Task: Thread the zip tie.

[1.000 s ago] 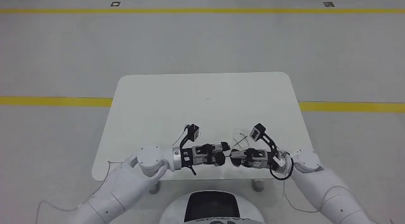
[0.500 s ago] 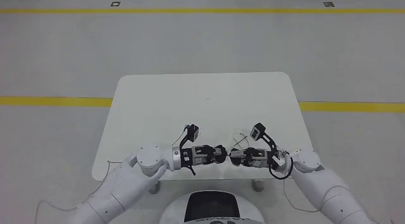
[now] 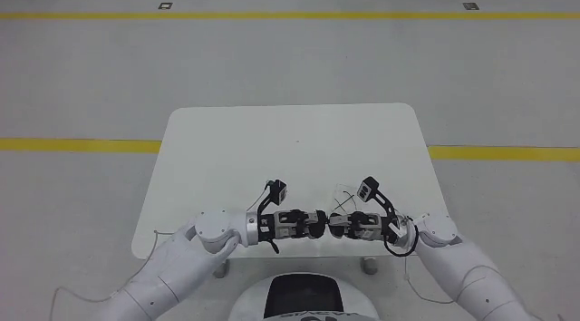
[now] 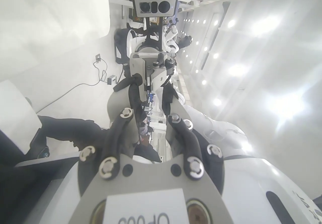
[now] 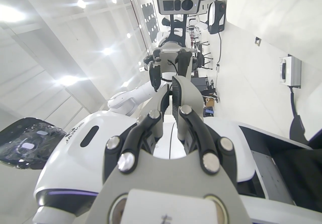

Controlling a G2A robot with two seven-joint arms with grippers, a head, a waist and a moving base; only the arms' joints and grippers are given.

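- White table (image 3: 290, 140) on open floor (image 3: 290, 58); both arms sit low over the table's near edge.
- Right pincer (image 3: 336, 225) is clenched, on the zip tie (image 3: 344, 200) as far as I can tell. The strap is very thin; a faint loop arcs just above that pincer.
- Left pincer (image 3: 314, 224) is released, fingers apart, tip to tip with the right and nearly touching.
- I judge this as the insertion step: free end into the head slot.
- I'd hold the right dead still, creep the left in on-axis, and close only once the free end sits between its fingers. No twist.
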